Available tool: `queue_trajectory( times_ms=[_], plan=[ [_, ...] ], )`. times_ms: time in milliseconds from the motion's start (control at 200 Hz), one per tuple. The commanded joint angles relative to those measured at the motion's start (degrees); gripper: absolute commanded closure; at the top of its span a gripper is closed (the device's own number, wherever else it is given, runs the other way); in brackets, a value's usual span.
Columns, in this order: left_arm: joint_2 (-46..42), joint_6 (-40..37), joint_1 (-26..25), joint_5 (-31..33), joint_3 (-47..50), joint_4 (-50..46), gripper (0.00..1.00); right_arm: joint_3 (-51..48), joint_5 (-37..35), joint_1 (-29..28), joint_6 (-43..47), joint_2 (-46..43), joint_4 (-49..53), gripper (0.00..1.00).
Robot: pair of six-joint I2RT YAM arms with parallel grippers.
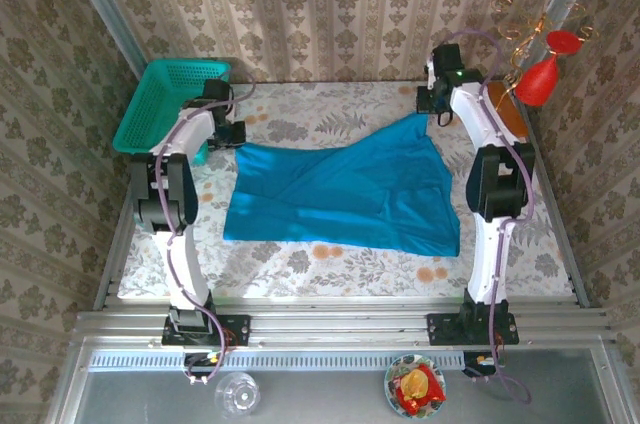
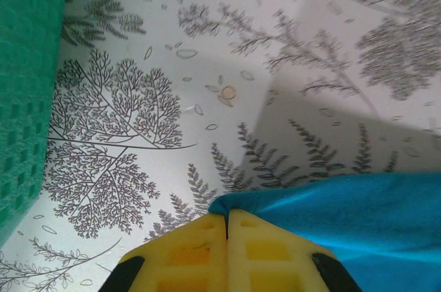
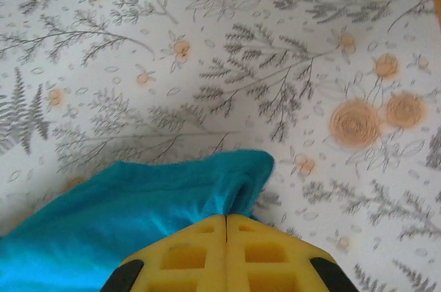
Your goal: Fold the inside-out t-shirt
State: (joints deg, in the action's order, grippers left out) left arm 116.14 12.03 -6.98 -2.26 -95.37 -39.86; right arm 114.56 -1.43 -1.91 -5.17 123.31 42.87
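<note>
T-shirt (image 1: 340, 194) lies spread across the middle of the floral table (image 1: 300, 266), with patterned walls (image 1: 330, 4) around. We note a mesh basket (image 1: 165, 99) at the far left corner and a bowl (image 1: 415, 387) holding red-yellow items by the near edge. The left gripper (image 2: 227, 216) and right gripper (image 3: 226, 217) each pinch a far corner of the cloth.
</note>
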Motion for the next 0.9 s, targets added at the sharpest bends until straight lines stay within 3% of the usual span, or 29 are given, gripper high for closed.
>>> queue_trajectory(
  times_ms=[0, 440, 895],
  plan=[
    [-5.5, 0.5, 0.6, -3.7, 2.6, 3.5, 1.0, -7.1, 3.6, -0.6, -4.0, -9.3, -1.2, 1.0],
    [-18.2, 1.8, 1.4, -4.8, 16.8, 4.9, 1.0, -40.0, 1.7, -1.2, -12.6, -34.8, -1.4, 1.0],
    [-30.5, 5.9, 3.0, -4.7, 33.5, 6.1, 1.0, -61.0, -3.9, -0.6, -20.1, -50.6, -1.4, 1.0]
  ],
)
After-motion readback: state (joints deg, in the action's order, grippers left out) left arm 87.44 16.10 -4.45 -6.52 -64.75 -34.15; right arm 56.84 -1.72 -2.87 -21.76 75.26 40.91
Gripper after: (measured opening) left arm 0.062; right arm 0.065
